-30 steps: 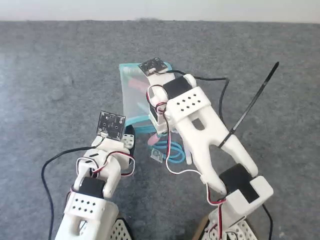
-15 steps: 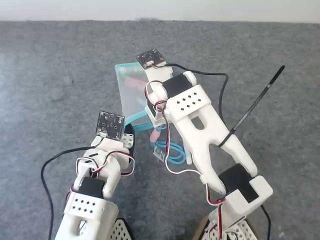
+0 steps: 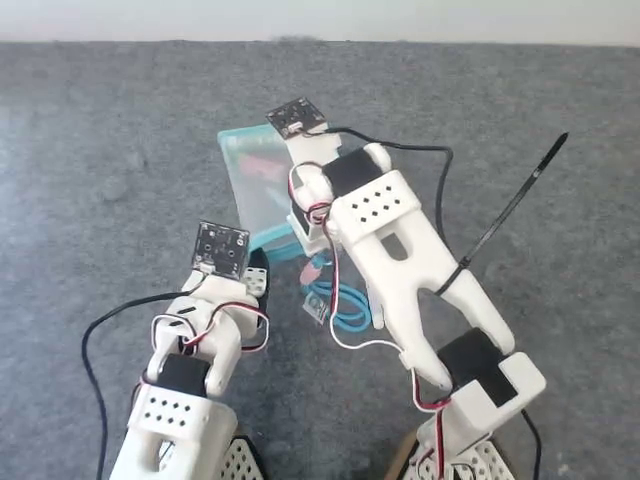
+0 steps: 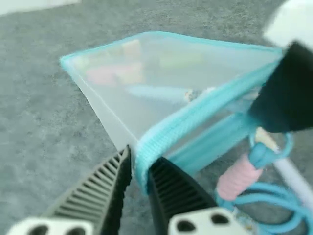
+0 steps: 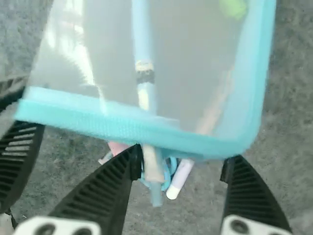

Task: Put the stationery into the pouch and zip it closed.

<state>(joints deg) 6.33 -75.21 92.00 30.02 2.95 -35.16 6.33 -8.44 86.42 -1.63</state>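
Observation:
A translucent pouch (image 3: 250,180) with teal trim stands tilted on the grey mat, with coloured stationery showing through its wall. My left gripper (image 4: 139,164) is shut on the near corner of the pouch's (image 4: 161,83) teal zipper edge. A blue pen (image 5: 142,58) lies inside the pouch (image 5: 171,73). My right gripper (image 5: 183,161) stands open, its fingertips (image 5: 129,161) just under the zipper edge near the pouch's other corner. A pink bead (image 4: 237,176) and a teal cord (image 3: 345,305) hang below that edge. From the left wrist view the right gripper (image 4: 286,93) is a dark block against the zipper.
A black cable tie (image 3: 510,205) sticks up from the right arm (image 3: 400,250). Black and red-white wires loop beside both arms. Grey mat (image 3: 110,150) spreads all round the pouch, with a pale wall at its far edge.
The right arm has swung a little to the left, and the pouch's far end has shifted left with it. The left arm has stayed put.

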